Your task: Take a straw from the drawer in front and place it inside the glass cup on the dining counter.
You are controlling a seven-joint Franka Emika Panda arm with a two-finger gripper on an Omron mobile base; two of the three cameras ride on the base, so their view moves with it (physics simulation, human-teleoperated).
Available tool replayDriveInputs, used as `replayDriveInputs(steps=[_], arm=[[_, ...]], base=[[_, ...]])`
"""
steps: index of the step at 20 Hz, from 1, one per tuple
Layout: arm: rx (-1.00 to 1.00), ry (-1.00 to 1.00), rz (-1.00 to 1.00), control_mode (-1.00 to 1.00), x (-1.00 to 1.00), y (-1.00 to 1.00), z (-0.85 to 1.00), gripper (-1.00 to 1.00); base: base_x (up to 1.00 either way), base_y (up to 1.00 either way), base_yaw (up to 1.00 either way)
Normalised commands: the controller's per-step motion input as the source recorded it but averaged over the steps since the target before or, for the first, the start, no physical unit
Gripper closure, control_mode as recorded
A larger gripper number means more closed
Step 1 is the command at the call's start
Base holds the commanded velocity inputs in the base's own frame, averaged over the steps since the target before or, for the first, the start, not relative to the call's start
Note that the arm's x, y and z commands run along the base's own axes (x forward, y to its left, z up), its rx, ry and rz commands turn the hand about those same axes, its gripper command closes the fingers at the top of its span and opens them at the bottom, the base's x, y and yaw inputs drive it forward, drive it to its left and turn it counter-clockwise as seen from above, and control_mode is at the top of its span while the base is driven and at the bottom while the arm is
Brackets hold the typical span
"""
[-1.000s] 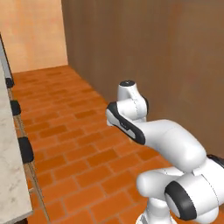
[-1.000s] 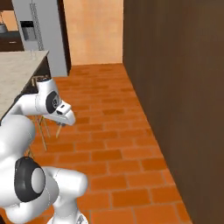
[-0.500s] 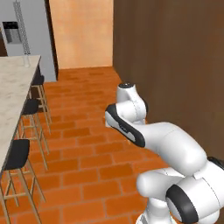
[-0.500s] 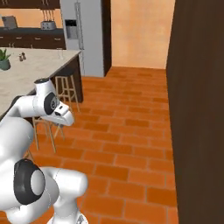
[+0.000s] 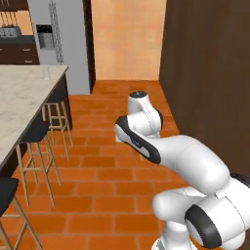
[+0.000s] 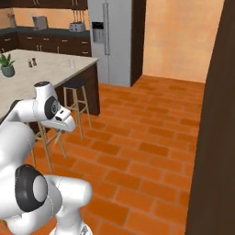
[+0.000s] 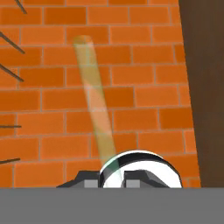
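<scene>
In the hand view my gripper [image 7: 109,178] is shut on the straw [image 7: 94,100]. The straw is a pale, half see-through stick that slants up and away from the fingertips [image 7: 89,180] over the orange brick floor. The glass cup [image 6: 71,63] stands near the end of the dining counter [image 6: 50,73], on its beige marble top. In the left base view the glass cup [image 5: 46,73] shows near the far corner of the dining counter [image 5: 19,97]. My arm is folded close to the base, well short of the counter. The drawer is out of view.
Black stools [image 5: 36,132] line the counter's side [image 6: 75,85]. A grey fridge [image 5: 63,44] stands behind the counter. A dark wooden wall [image 5: 210,78] runs along the right [image 7: 203,87]. A potted plant [image 6: 7,64] and small shakers [image 6: 31,62] sit on the counter. Brick floor lies open ahead.
The whole picture has swung in both base views, so the base has turned. The dining counter, stools and fridge have come into view. The arm keeps its folded pose.
</scene>
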Motion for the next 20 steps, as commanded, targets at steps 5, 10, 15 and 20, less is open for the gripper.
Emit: replayDriveInputs(steps=[5,10,15,20], arm=[[0.00,0.00,0.00,1.00,0.00,0.00,0.00,1.00],[0.00,0.00,0.00,1.00,0.00,0.00,0.00,1.00],[0.00,0.00,0.00,1.00,0.00,0.00,0.00,1.00],[0.00,0.00,0.00,1.00,0.00,0.00,0.00,1.00]], base=[[1.00,-0.64,0.35],[1.00,-0.57,0.42],[1.00,-0.60,0.45],[0.93,-0.67,0.48]])
